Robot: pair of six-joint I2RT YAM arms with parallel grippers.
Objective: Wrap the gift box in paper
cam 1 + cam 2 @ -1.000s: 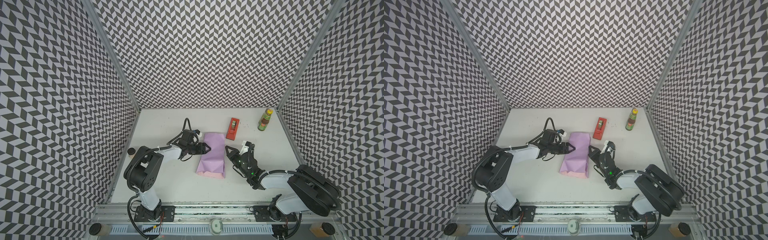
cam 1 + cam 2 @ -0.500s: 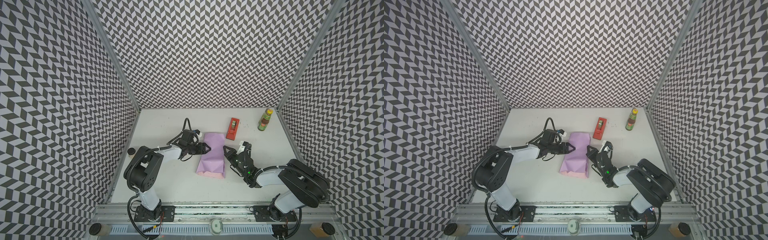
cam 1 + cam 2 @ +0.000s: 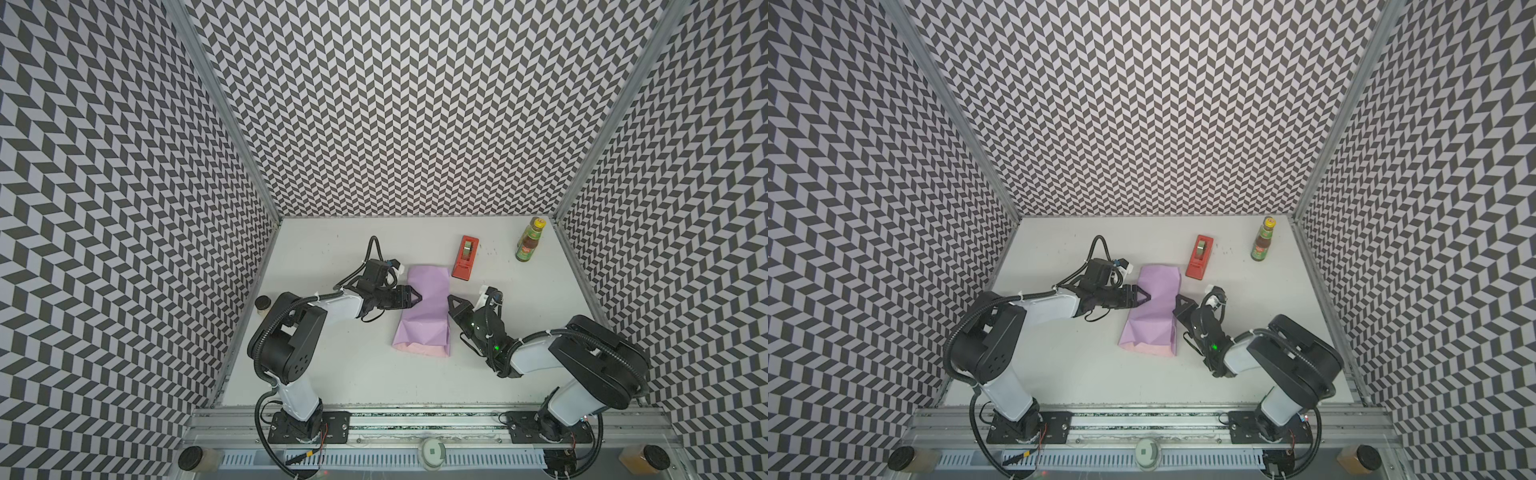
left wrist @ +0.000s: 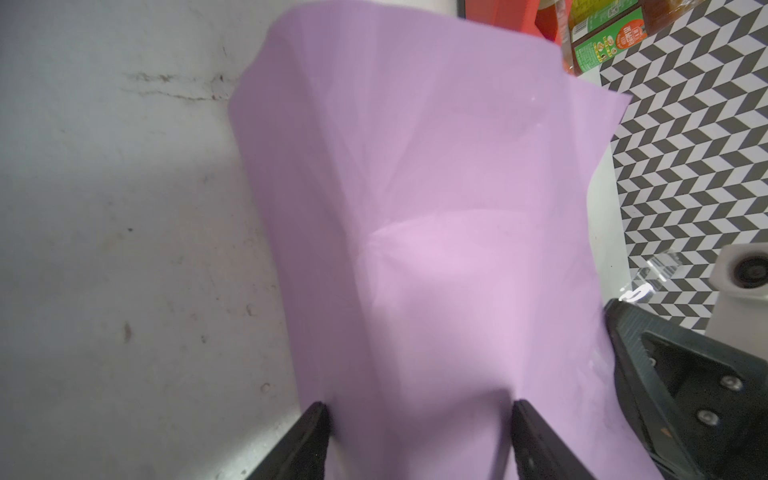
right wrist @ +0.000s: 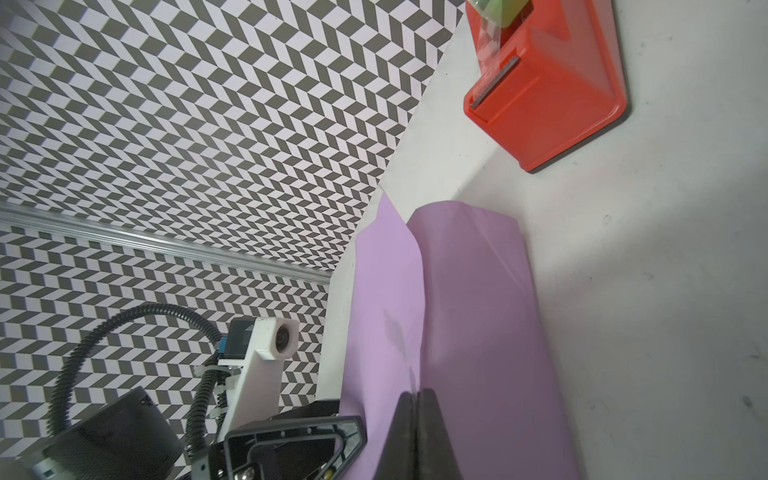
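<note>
The paper (image 3: pixel 424 316) (image 3: pixel 1154 311) lies mid-table, folded into a long lilac bundle with a pale pink strip at its near end. The gift box is hidden under it. My left gripper (image 3: pixel 415 298) (image 3: pixel 1144 296) is at the bundle's left edge. In the left wrist view its jaws (image 4: pixel 419 411) stand apart with the paper-covered bulge (image 4: pixel 436 249) between them. My right gripper (image 3: pixel 451 298) (image 3: pixel 1179 300) is shut at the bundle's right edge. In the right wrist view its closed tips (image 5: pixel 417 392) rest against the paper (image 5: pixel 457 311) near an overlapping flap.
A red tape dispenser (image 3: pixel 466 257) (image 5: pixel 548 95) stands just behind the paper's far right corner. A sauce bottle (image 3: pixel 528 241) stands at the back right. A small jar (image 3: pixel 262 303) sits by the left wall. Patterned walls close in three sides.
The right arm has swung in and its shut gripper has edged left to the paper's right side. The left gripper and the paper have stayed put.
</note>
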